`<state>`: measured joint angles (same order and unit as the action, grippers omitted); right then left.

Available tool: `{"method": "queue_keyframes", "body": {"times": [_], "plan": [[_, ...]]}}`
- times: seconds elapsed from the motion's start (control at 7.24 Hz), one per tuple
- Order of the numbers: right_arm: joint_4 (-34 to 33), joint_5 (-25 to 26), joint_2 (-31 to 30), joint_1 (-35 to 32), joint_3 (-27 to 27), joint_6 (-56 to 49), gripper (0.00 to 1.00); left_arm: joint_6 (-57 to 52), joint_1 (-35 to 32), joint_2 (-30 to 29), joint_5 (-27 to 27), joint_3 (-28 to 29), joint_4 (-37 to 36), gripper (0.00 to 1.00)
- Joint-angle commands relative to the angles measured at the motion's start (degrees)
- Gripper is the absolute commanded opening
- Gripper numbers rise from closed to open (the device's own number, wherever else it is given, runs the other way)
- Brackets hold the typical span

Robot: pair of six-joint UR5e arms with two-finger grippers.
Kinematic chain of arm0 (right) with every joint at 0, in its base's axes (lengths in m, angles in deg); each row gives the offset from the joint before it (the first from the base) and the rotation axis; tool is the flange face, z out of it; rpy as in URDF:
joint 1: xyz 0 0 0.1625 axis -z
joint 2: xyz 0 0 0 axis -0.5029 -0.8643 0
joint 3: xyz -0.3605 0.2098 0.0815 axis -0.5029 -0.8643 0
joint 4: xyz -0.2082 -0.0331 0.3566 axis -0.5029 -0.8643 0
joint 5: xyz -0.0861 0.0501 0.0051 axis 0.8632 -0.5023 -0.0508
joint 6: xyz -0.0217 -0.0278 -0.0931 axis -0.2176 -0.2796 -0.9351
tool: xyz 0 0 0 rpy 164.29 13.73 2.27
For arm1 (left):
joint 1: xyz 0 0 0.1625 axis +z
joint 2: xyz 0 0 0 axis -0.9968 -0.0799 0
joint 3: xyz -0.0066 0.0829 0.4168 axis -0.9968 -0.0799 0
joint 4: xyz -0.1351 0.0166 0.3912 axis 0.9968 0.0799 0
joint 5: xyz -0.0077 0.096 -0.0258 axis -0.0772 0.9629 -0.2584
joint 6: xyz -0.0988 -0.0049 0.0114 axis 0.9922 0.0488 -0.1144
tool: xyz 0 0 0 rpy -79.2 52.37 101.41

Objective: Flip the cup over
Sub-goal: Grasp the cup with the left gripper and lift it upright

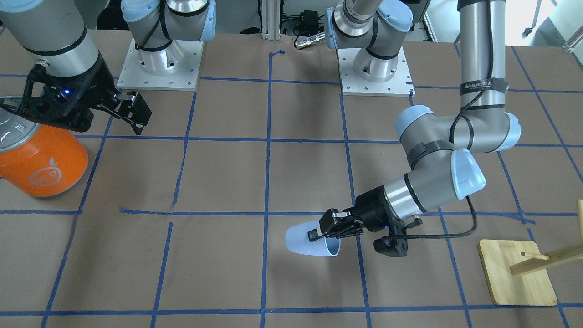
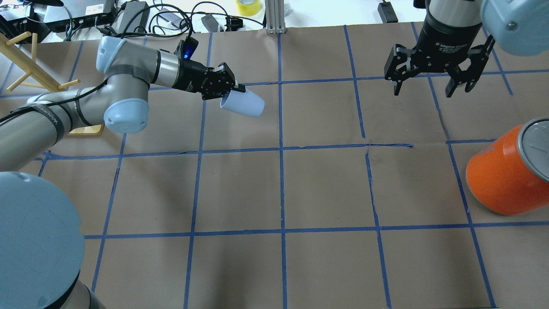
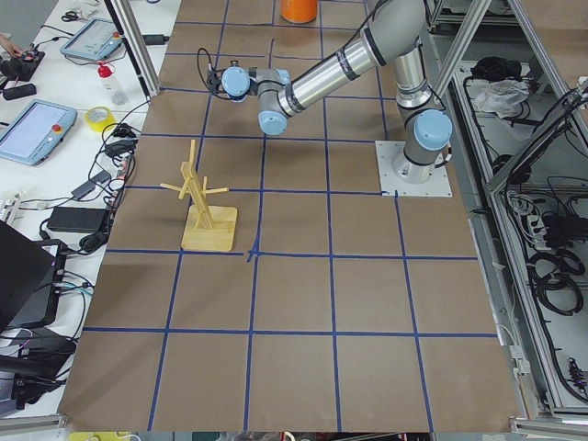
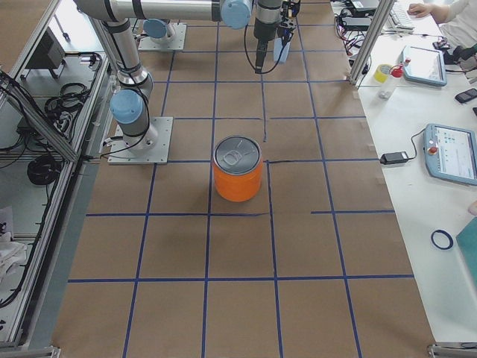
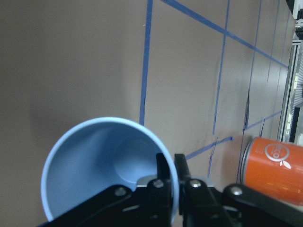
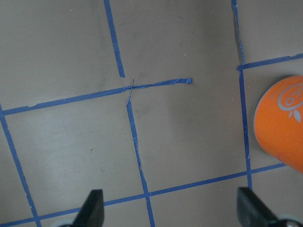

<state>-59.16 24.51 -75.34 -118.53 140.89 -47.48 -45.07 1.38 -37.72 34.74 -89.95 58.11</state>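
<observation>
The pale blue cup is held above the table, tipped on its side, its open mouth toward my left arm. My left gripper is shut on the cup's rim, one finger inside and one outside. The overhead view shows the same grip on the cup. In the left wrist view the cup shows its hollow inside, with the fingers clamped on the rim. My right gripper is open and empty, high over the far right of the table, its fingertips spread wide in the right wrist view.
A big orange can with a silver lid stands at the table's right edge below the right gripper, also seen in the front view. A wooden mug rack stands on the left side near my left arm. Blue tape lines grid the brown table.
</observation>
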Motion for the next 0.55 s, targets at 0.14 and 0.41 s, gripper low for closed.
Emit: {"method": "queue_keyframes", "body": {"times": [0.14,0.41], "plan": [[-0.2,-3.6,-0.4,-0.3,-0.1,-0.3,1.0,1.8,0.0,2.6,30.3,10.2,5.6,0.0],[-2.3,-3.3,-0.2,-2.4,-0.1,0.4,1.0,-11.2,-0.1,0.4,47.2,10.8,6.5,0.0]]}}
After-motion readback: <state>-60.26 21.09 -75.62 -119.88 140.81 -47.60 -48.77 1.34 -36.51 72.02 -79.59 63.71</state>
